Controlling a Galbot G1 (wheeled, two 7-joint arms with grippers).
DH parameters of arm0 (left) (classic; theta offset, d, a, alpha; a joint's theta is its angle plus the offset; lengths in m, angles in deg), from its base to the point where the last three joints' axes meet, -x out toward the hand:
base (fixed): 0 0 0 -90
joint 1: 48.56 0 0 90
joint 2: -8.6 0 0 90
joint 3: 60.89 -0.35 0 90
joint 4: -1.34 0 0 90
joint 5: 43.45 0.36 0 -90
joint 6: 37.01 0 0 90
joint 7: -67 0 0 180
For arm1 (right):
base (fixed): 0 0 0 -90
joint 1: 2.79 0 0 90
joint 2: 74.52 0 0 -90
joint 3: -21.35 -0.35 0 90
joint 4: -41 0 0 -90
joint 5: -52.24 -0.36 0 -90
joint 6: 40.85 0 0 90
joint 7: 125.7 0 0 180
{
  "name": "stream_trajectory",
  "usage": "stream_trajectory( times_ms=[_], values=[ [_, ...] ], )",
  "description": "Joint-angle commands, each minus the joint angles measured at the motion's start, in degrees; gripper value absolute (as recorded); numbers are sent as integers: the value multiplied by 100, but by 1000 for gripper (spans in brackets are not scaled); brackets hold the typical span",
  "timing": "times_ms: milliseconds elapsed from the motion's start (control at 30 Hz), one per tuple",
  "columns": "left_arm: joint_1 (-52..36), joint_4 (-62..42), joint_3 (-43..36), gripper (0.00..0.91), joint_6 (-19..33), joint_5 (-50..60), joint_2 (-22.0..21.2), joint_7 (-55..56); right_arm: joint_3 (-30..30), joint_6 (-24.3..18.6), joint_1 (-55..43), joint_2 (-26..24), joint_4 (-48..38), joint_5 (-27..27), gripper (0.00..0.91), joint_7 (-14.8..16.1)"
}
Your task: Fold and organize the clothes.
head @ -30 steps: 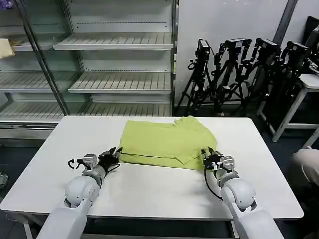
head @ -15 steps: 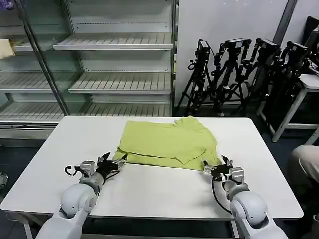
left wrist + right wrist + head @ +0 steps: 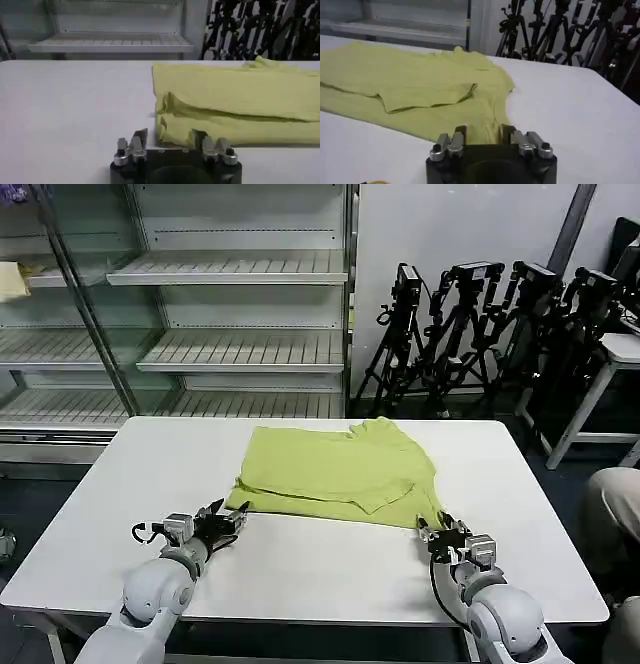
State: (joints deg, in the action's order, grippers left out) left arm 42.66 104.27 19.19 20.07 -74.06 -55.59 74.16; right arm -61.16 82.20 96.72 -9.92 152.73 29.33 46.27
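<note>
Lime yellow-green T-shirt point(image 3: 335, 471) lies flat on the white tabletop point(image 3: 300, 569), folded into a rough rectangle, centred toward the far edge. One layer is turned over along the near hem, and a sleeve flap lies folded on top toward the right side.

Left gripper point(image 3: 225, 519) sits low over the tabletop at the shirt's near-left corner. Fingers closed; in the left wrist view point(image 3: 170, 137) the folded corner lies just ahead of them, and whether they touch the cloth I cannot tell.

Right gripper point(image 3: 440, 529) sits low at the shirt's near-right corner. In the right wrist view point(image 3: 481, 134) a bit of the hem runs down between its fingers; whether they press on the fabric I cannot tell.

Both arms reach in from the near edge. Beyond the far edge stand empty metal shelves point(image 3: 230, 314) and a cluster of black tripods point(image 3: 480, 334).
</note>
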Motion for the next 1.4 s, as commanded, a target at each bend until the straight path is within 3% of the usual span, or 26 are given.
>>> stream_trajectory(
  times_ms=[33,433,867,1400],
  values=[
    [40,-28,19,20,-18,22,4,-21,-18,17,74,-22,-2,-90,0,6],
    [430,502,129,20,-17,14,-37,-89,-184,18,711,-94,643,-104,0,24],
    [2834,2279,1199,20,-12,236,203,-240,-723,-20,2386,-71,1923,372,0,149],
    [3794,2684,1737,20,-13,716,156,-590,-684,-253,3336,93,2591,901,0,227]
  ],
)
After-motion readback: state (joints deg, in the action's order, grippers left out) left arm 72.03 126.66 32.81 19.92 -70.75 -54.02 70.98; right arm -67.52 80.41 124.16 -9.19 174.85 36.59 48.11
